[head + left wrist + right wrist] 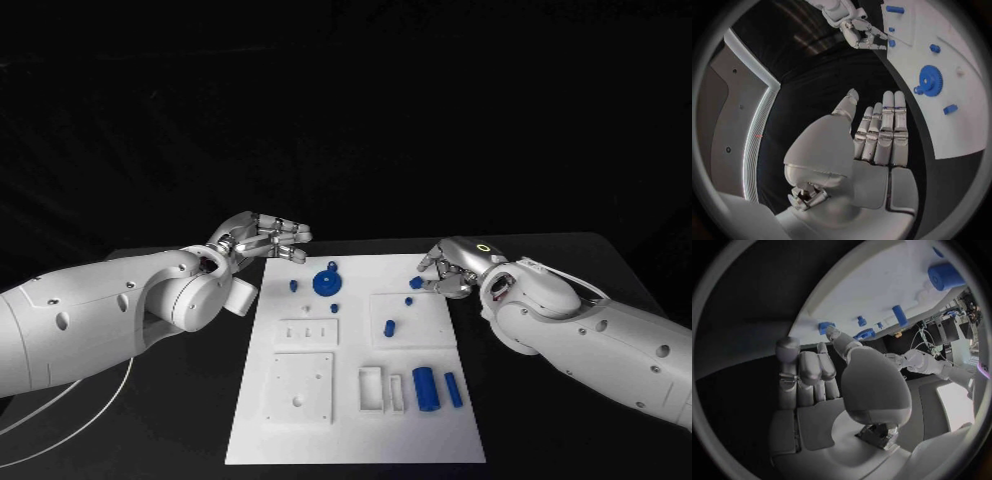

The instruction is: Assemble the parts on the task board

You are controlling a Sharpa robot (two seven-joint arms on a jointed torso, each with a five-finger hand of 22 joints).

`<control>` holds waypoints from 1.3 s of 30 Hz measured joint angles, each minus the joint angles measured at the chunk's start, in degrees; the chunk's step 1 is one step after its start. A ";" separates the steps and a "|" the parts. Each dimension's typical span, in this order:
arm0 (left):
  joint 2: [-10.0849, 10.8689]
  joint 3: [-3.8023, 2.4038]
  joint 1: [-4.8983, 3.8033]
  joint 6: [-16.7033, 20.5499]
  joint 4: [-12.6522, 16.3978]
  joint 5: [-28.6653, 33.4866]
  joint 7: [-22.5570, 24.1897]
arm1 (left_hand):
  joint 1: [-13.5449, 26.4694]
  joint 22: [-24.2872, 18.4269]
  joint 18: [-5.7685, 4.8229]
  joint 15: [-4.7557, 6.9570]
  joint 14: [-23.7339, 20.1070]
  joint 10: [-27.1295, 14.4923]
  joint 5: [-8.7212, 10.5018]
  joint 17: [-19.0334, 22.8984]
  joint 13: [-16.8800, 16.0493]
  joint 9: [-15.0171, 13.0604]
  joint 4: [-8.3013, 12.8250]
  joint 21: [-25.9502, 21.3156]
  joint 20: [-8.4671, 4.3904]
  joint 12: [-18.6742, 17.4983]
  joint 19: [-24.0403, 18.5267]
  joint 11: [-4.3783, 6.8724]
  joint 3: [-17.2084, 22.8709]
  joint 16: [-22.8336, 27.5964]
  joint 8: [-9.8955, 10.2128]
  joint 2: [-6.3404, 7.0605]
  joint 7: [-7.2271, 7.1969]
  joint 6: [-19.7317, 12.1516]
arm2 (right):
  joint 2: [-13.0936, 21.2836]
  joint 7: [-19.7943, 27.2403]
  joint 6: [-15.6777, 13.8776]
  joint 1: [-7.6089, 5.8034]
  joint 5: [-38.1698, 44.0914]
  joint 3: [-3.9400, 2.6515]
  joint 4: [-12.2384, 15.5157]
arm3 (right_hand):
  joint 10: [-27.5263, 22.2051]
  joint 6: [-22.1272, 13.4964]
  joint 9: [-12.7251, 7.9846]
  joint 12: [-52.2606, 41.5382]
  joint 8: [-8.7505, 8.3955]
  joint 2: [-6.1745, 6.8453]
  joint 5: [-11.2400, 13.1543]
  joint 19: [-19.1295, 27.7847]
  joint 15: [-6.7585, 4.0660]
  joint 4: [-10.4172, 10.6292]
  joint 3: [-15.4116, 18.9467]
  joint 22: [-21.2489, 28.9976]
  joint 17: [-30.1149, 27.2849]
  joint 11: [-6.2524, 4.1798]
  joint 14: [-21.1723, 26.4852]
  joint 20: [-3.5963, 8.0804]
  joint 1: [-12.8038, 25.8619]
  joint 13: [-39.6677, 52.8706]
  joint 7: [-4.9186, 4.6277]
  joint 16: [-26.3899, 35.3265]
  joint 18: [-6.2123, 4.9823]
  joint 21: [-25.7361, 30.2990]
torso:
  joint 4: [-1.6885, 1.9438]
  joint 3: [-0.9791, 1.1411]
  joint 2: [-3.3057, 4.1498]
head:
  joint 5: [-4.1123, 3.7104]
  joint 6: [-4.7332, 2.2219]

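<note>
Blue toothed plastic gear (329, 281) sits near the far end of the white rectangular task board (353, 440) at the middle of the black table (577, 262). Smaller blue pegs lie around it, and a thick blue cylinder (424, 388) rests beside a slimmer blue rod (453, 389) at the near right. The left hand (264, 240) hovers off the board's far left corner, fingers straight and apart, holding nothing. The right hand (446, 270) waits at the right edge, fingers curled beside a small blue peg (418, 283); whether it grips is unclear. A clean pick likely needs fingertips straddling one peg only. Neighbouring pegs crowd the approach.
</note>
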State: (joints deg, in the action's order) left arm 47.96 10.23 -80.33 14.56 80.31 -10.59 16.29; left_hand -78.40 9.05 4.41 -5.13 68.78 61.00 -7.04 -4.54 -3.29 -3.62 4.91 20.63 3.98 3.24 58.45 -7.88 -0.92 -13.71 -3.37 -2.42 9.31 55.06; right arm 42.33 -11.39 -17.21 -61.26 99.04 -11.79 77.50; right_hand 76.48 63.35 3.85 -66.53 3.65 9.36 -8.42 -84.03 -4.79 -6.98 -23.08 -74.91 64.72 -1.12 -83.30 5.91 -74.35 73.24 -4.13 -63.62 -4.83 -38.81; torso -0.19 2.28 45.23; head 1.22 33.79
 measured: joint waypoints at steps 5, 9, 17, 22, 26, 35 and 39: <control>0.00 0.00 0.00 -0.04 0.00 -0.02 -0.02 | 0.00 0.00 0.00 0.00 0.00 0.00 0.00 0.00 0.00 0.00 0.00 0.00 0.00 0.00 0.00 0.00 0.00 0.00 0.00 0.00 0.00 0.00 | -0.32 1.08 1.02 0.00 -0.51 0.02 -0.61 | 0.00 -0.39 0.00 0.11 0.00 0.00 -0.68 0.00 0.00 -0.29 1.18 0.00 0.00 0.00 0.00 0.00 0.00 -0.13 -0.02 0.00 -0.01 0.26 | -0.02 0.03 0.02 | 0.14 0.11; 0.00 0.00 0.00 -0.07 -0.01 -0.04 -0.03 | 0.00 0.00 0.00 0.00 0.00 0.00 0.00 0.00 0.00 0.00 0.00 0.00 0.00 0.00 0.00 0.00 0.00 0.00 0.00 0.00 0.00 0.00 | -0.43 1.76 1.81 -0.03 -0.91 0.02 -0.87 | 0.00 -0.40 0.00 0.11 0.00 0.00 -1.12 0.00 0.00 -0.28 1.18 0.00 0.00 0.00 0.00 0.00 0.00 -0.14 -0.03 0.00 -0.01 0.26 | -0.03 0.03 0.02 | 0.20 0.29; -0.05 0.00 0.00 -0.11 -0.15 -0.09 -0.04 | 0.00 0.01 0.00 0.00 0.00 0.00 0.00 0.00 0.00 0.00 0.00 0.00 0.00 0.00 0.00 0.00 0.00 0.00 0.00 0.00 0.00 0.00 | -0.76 2.37 2.54 -0.09 -1.38 -0.03 -1.48 | -0.20 -0.42 0.00 0.11 0.00 -0.01 -1.35 0.00 0.00 0.02 1.80 0.00 0.00 0.21 0.00 0.00 0.00 -0.14 -0.06 0.00 -0.01 0.25 | -0.09 0.10 0.03 | 0.29 0.37; -0.11 0.00 0.00 -0.14 -0.18 -0.11 -0.05 | 0.00 0.01 0.00 0.00 0.00 0.00 0.00 0.00 0.00 0.00 0.00 -0.01 0.00 0.00 0.00 0.00 0.00 0.00 0.00 0.00 0.00 0.00 | -1.18 2.39 2.57 -0.11 -1.49 -0.04 -2.15 | -0.21 -0.44 0.00 0.11 0.00 -0.24 -1.35 0.00 0.00 0.19 1.96 0.00 0.00 0.21 0.00 0.00 -0.23 -0.14 -0.08 0.00 0.00 0.25 | -0.09 0.10 0.04 | 0.29 0.42; -0.12 0.00 0.00 -0.16 -0.21 -0.13 -0.05 | 0.00 0.01 0.00 0.00 0.00 0.00 0.00 0.00 0.00 0.00 0.00 -0.01 0.00 0.00 0.00 0.00 0.00 0.00 0.00 0.00 0.00 0.00 | -1.49 2.38 2.61 -0.09 -1.52 -0.03 -2.81 | -0.20 -0.44 0.01 0.11 0.00 -0.24 -1.35 0.00 0.00 0.25 1.53 0.00 0.00 0.20 0.00 0.00 -0.23 -0.14 -0.08 0.00 0.00 0.25 | -0.07 0.14 0.07 | 0.33 0.48; -0.15 0.00 0.01 -0.19 -0.30 -0.16 -0.07 | 0.00 0.01 0.00 0.00 0.00 0.00 0.00 0.00 0.00 0.00 0.00 -0.01 0.00 0.00 0.00 0.00 0.00 0.00 0.00 0.00 0.00 0.00 | -2.25 2.20 2.20 -0.07 -1.53 0.01 -3.62 | -0.20 0.68 0.01 0.11 0.00 -0.48 -0.45 0.00 0.00 0.64 1.14 0.01 0.00 0.20 0.00 0.00 0.01 -0.14 -0.29 0.00 -0.01 0.25 | -0.08 0.16 0.07 | 0.42 0.58; -0.23 0.00 0.01 -0.21 -0.34 -0.17 -0.08 | 0.00 0.01 0.00 0.00 0.00 0.00 0.00 0.00 0.00 0.00 0.00 -0.01 0.00 0.00 0.00 0.00 0.00 0.00 0.00 0.00 0.00 0.00 | -2.53 2.01 1.37 -0.05 -1.53 0.03 -3.80 | -0.20 1.27 0.01 0.11 0.00 -0.48 -0.17 0.00 0.01 0.91 1.40 0.01 0.04 0.21 0.00 0.00 0.01 -0.14 -0.30 0.00 0.00 0.24 | -0.10 0.16 0.05 | 0.42 0.58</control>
State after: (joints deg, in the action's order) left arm 47.73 10.23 -80.32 14.35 79.97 -10.76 16.21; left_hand -78.40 9.06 4.41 -5.13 68.78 61.00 -7.04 -4.54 -3.29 -3.62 4.91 20.62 3.98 3.24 58.46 -7.88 -0.92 -13.71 -3.37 -2.42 9.31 55.05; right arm 39.80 -9.37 -15.83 -61.30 97.51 -11.77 73.70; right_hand 76.28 64.62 3.86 -66.42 3.65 8.88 -8.59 -84.03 -4.78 -6.07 -21.67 -74.90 64.76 -0.91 -83.30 5.91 -74.34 73.10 -4.43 -63.62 -4.83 -38.56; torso -0.29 2.44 45.29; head 1.65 34.37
